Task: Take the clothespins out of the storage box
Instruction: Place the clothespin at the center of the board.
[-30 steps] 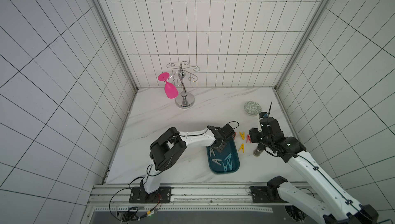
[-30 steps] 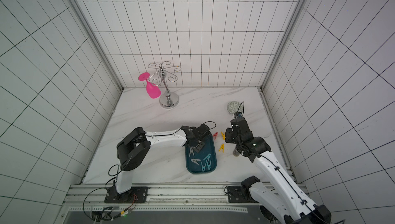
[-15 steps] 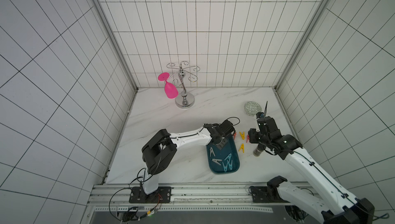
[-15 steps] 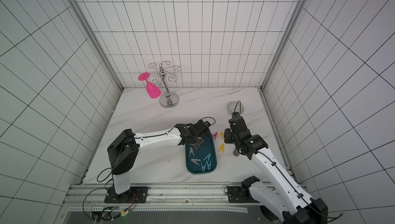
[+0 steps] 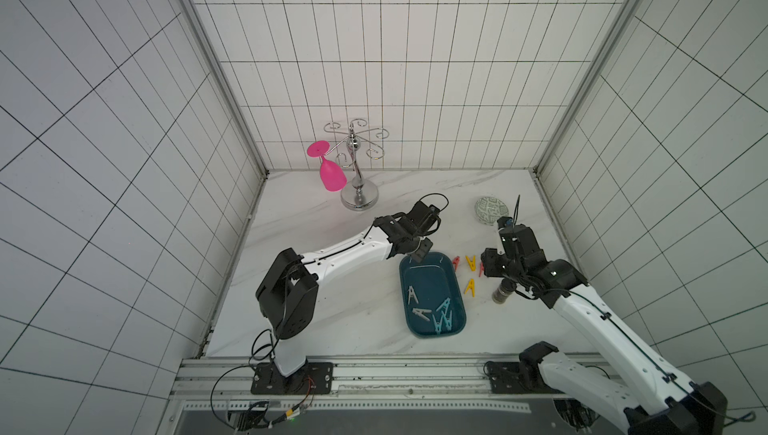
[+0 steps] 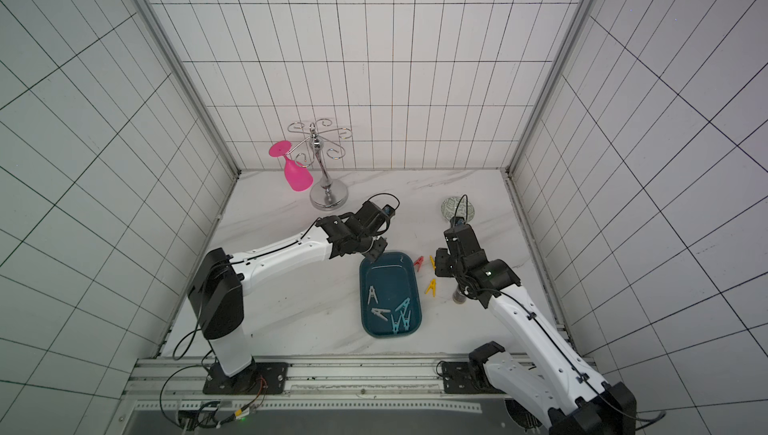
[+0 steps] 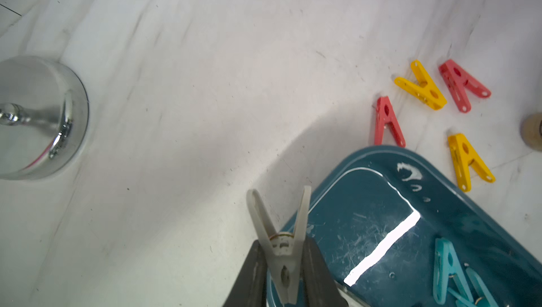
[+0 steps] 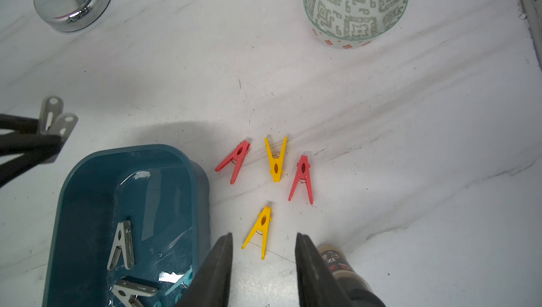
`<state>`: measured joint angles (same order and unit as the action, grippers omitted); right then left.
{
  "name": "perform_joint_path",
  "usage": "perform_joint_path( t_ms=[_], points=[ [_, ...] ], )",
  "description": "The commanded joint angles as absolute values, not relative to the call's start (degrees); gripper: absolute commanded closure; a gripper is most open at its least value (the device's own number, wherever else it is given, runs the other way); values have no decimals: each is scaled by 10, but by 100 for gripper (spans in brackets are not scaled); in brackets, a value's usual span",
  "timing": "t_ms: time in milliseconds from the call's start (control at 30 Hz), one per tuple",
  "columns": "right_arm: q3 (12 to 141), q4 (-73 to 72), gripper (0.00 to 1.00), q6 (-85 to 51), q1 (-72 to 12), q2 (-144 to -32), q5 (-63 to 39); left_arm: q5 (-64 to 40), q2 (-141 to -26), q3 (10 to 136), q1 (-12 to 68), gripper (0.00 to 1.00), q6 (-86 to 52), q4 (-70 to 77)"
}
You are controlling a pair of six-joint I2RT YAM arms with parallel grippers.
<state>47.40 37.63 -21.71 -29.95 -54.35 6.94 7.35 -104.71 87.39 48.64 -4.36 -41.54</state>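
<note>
Grey clothespin [image 7: 282, 242] btwn left fingers [image 7: 250, 279] — by storage box [image 7: 366, 159] corner.

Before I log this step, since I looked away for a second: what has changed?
The left pincer closed on a grey clothespin and carried it from over the box toward its far left corner, the arm lifting. The right pincer barely moved and is open. The four red and yellow clothespins beside the box and the blue and grey clothespins inside lie as before.
</note>
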Motion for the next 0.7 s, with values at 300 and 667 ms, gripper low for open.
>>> perform_joint_path(
  t_ms=[300, 667],
  points=[
    [498, 439, 60, -274, -295, -493, 83, -46, -1218, 1059, 464, 77, 29, -421],
    [480, 443, 60, -300, -295, -478, 77, -45, -1365, 1175, 464, 75, 22, -410]
  ],
)
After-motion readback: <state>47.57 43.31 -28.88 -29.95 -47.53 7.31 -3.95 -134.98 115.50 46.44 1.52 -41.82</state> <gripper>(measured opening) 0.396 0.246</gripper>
